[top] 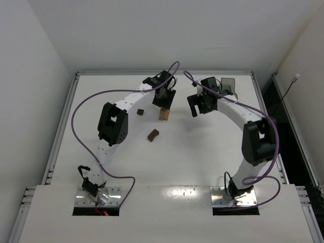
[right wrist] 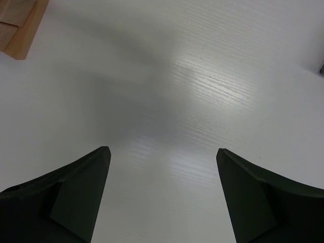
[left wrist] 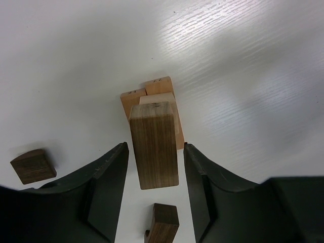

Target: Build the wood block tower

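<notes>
The tower (top: 164, 114) stands at the table's far middle. In the left wrist view it is a stack of light tan blocks (left wrist: 152, 91) with a dark brown bar (left wrist: 154, 152) on top. My left gripper (left wrist: 155, 148) is directly above it (top: 164, 98), jaws open, one on each side of the dark bar with a thin gap on both sides. A small dark brown block (top: 140, 112) (left wrist: 33, 165) lies to the left of the tower. A dark notched piece (top: 153, 134) (left wrist: 164, 223) lies nearer. My right gripper (top: 195, 107) (right wrist: 162, 152) is open and empty, to the right of the tower.
A translucent grey tray (top: 229, 86) stands at the back right behind the right arm. The tan base of the tower shows at the top left corner of the right wrist view (right wrist: 17, 25). Raised rails (top: 61, 136) run along the table's edges.
</notes>
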`<state>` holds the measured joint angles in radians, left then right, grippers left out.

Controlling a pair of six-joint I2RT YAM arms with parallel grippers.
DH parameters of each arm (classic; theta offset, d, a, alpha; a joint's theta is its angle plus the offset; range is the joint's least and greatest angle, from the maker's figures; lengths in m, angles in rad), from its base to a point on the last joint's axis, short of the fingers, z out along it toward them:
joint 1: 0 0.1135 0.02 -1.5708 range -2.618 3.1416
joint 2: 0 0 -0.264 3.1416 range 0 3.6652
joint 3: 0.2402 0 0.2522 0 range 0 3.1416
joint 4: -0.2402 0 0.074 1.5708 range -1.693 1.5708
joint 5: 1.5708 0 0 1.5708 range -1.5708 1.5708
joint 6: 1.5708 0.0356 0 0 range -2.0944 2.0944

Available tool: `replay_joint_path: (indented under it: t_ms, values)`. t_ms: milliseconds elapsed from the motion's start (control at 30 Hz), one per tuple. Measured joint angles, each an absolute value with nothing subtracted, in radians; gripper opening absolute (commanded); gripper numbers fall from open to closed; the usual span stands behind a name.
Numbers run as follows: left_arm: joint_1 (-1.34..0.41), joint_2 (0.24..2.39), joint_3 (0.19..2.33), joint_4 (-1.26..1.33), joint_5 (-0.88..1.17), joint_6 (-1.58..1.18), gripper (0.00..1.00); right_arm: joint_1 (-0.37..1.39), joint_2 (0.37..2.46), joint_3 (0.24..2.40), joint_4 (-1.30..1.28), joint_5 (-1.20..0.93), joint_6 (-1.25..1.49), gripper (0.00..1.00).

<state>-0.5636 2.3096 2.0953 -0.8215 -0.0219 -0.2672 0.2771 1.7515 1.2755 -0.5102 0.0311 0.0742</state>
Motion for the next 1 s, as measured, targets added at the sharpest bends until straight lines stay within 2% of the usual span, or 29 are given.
replay_joint_path:
  t_ms: [400,733,1000]
  values:
    - [-0.566,2.309,2.095,-0.813,-0.042,-0.268,0.51,0.277,1.752,1.275,-0.51,0.03,0.074,0.83]
    - [-0.584,2.299,2.089,-0.81,-0.052,-0.267,0.51,0.277,1.752,1.275,-0.51,0.03,0.074,0.83]
    - [-0.602,2.254,2.038,-0.802,-0.094,-0.267,0.55,0.277,1.752,1.275,-0.51,0.03,0.074,0.83]
